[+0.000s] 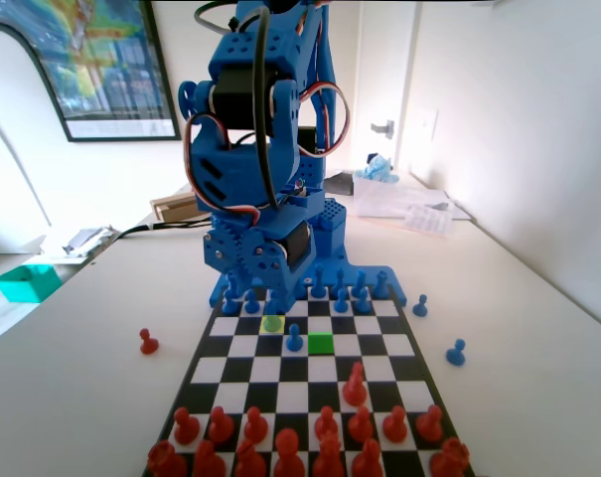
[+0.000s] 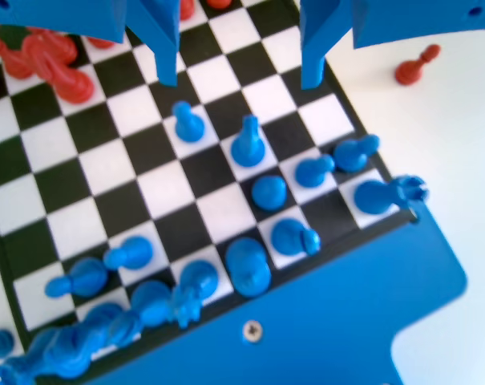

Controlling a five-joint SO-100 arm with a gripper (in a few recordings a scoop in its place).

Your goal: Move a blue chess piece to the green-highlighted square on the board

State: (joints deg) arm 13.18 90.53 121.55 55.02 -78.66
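White table (image 1: 72, 397) under everything, seen from the fixed view. On it, black-and-white board (image 1: 280, 370), blue frame at the far end, at 12 o'clock. Blue arm (image 1: 265, 149) towering at that far end, folded down over the back rows.

In the wrist view, hand (image 2: 240, 68) hanging from the top edge, jaws apart and holding nothing, above the board's squares (image 2: 170, 188).

Red pieces (image 1: 310, 442) crowded in two rows at 6 o'clock of the fixed view, one red piece (image 1: 356, 383) stepped forward of them toward the middle. Blue pieces (image 1: 325, 290) lined up at the arm's foot.

Green square (image 1: 321, 343) near the board's middle, bare, at 3 o'clock of a lone blue pawn (image 1: 294, 339) just beside it on the neighbouring square. Yellow square (image 1: 272, 323) at 11 o'clock of that pawn, one row nearer the arm.

In the wrist view, the same pawn (image 2: 188, 123) upright, out in front of the blue ranks, below and between the two jaws, touched by neither. Another blue piece (image 2: 248, 143) at 4 o'clock of it, closer to the blue rows.

Off the board in the fixed view: stray red pawn (image 1: 148, 342) on the table at 9 o'clock, two blue pawns (image 1: 456, 352) at 3 o'clock. Teal box (image 1: 28, 282) far out at 9 o'clock near the table's edge.
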